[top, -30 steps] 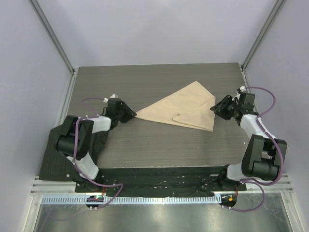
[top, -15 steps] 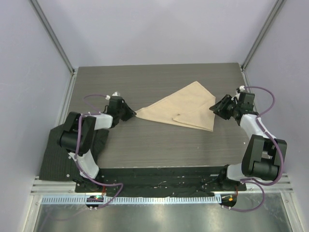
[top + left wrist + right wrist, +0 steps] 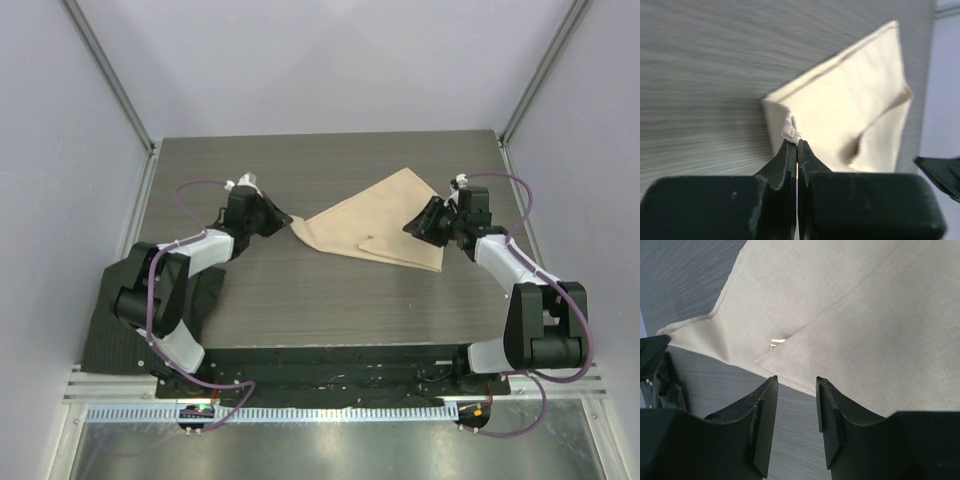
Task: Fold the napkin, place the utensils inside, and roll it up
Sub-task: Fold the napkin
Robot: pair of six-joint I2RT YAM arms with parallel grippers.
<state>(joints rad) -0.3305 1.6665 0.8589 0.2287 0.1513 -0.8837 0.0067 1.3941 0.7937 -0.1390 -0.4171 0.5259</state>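
The napkin [image 3: 385, 222] is plain beige, without any print. In the left wrist view it looks paler, almost cream, with a whitish frayed corner. The table [image 3: 300, 300] is dark grey-brown, with fine lighter streaks like wood grain running across it. The left gripper [image 3: 286, 219] and the right gripper [image 3: 412, 226] are matte black. The left arm [image 3: 195, 250] and the right arm [image 3: 505, 262] have black joints and white links, and a purple cable [image 3: 185, 205] loops along each one. A cloth [image 3: 105, 325] at the table's left edge is almost black, with a ribbed pattern. The walls [image 3: 320, 60] are pale lilac-grey, and the frame posts [image 3: 110, 70] are silver-grey.
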